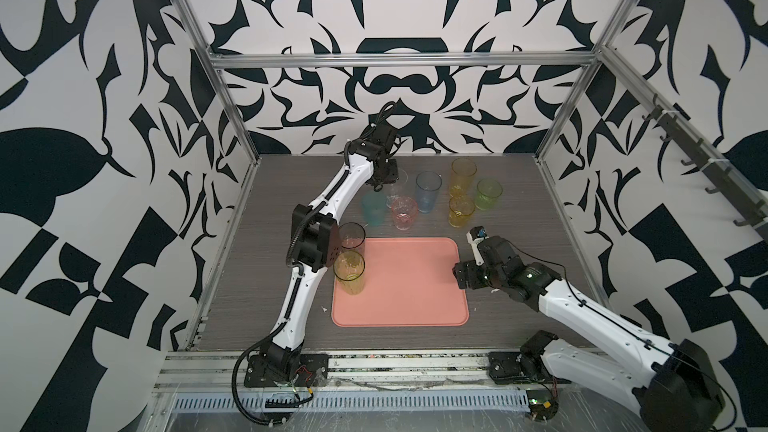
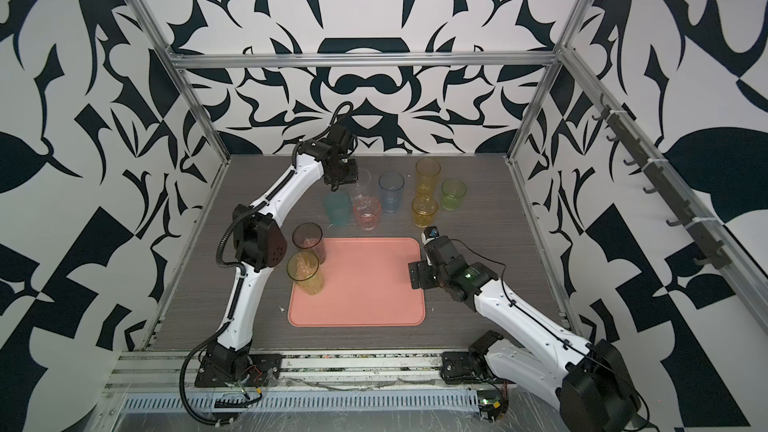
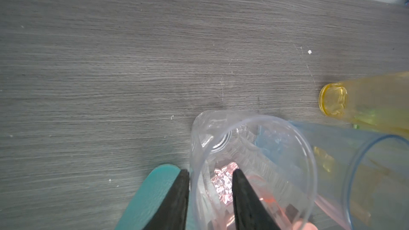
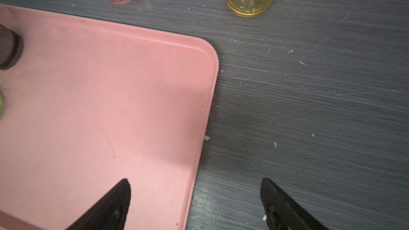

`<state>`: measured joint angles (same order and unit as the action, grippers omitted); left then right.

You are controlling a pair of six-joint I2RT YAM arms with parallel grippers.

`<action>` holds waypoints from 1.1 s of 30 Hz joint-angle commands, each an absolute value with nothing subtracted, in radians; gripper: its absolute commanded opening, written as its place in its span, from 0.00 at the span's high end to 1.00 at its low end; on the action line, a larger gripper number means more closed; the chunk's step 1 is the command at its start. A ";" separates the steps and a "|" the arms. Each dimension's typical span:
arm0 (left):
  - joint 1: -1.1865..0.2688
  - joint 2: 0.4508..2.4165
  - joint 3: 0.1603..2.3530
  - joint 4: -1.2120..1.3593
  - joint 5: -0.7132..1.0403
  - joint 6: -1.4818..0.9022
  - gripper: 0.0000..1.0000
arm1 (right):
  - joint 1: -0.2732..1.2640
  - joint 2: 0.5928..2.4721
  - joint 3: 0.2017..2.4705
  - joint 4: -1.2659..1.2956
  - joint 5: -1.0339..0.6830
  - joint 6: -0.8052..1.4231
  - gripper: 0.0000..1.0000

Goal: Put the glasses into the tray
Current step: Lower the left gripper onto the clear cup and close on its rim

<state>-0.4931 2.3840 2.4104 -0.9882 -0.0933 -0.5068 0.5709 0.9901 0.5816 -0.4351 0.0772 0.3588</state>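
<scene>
Straddling clear glass (image 3: pixel 254 142) wall, left hand (image 3: pixel 210 171), teal glass (image 3: pixel 155 186), pink glass (image 1: pixel 404 211) crowding

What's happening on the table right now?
The left claw straddles the rim of the clear plastic tumbler at the back, jaws not yet shut. The right claw hangs open over the right edge of the flat salmon-pink plastic tray. A tall smoky grey tumbler and a tall yellow-green tumbler stand in the tray; seven others stand outside it.
</scene>
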 commanded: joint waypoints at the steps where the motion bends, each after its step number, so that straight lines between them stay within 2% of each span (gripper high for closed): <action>1: -0.486 2.402 2.450 -0.997 -0.085 -0.518 0.71 | 0.568 0.992 0.604 -0.418 0.075 0.348 0.05; 9: -0.476 2.409 2.450 -0.995 -0.084 -0.540 0.83 | 0.569 0.996 0.603 -0.417 0.074 0.348 0.05; 30: -0.472 2.422 2.439 -0.977 -0.064 -0.528 0.83 | 0.568 0.993 0.604 -0.418 0.074 0.349 0.06; 33: -0.471 2.424 2.445 -0.977 -0.059 -0.526 0.88 | 0.568 0.993 0.603 -0.417 0.074 0.349 0.06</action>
